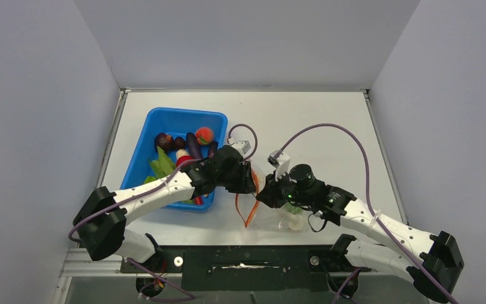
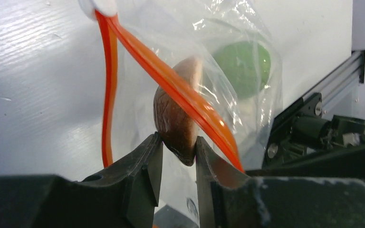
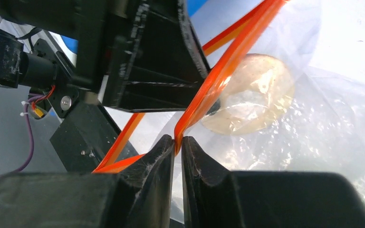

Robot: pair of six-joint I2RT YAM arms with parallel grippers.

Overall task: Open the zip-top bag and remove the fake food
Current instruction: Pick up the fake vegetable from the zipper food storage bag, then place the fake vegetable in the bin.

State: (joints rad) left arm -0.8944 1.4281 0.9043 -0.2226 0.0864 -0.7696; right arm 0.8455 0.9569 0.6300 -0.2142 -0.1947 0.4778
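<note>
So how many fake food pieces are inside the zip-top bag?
3: a brown piece pinched by the left hand at the mouth of the zip-top bag, a green ball deeper in, and a white piece beside it. Others may be hidden.

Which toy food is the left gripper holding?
The brown plastic piece, pinched in the left gripper; the green plastic ball lies deeper in the clear zip-top bag.

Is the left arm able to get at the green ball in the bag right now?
Probably not yet: the left gripper is shut on the brown piece in the mouth of the bag, with the green ball behind it. The right gripper pinches the zipper strip, holding the mouth open.
</note>
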